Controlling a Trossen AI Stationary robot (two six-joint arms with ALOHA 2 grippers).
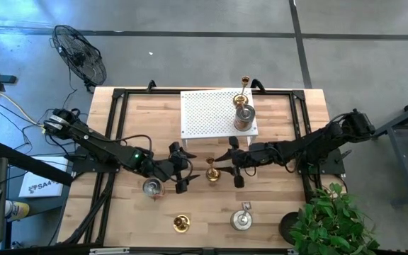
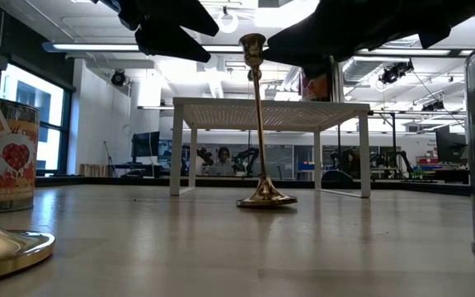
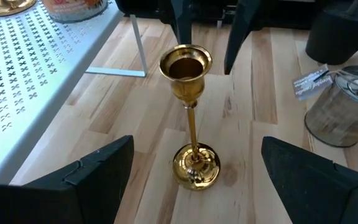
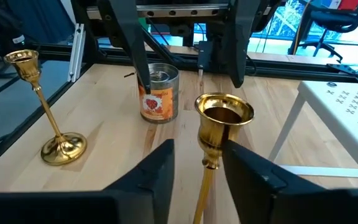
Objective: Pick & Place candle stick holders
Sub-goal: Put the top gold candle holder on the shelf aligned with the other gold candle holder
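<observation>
A slim gold candlestick stands upright on its round base at the table's middle. My right gripper is open at its right. The fingers stand on either side of the stem just below the cup. My left gripper is open wide and empty at the candlestick's left, and faces it. A second gold candlestick and a squat cylindrical holder stand on the white perforated rack. My right gripper comes level from the table's right, across the stem. One finger stands right beside the stem below the cup. I cannot tell whether it touches. The candlestick stands on the table.
A cylindrical holder with a red label stands near my left gripper. Another gold candlestick and a tagged cylindrical holder stand near the front edge. A potted plant is at the front right corner.
</observation>
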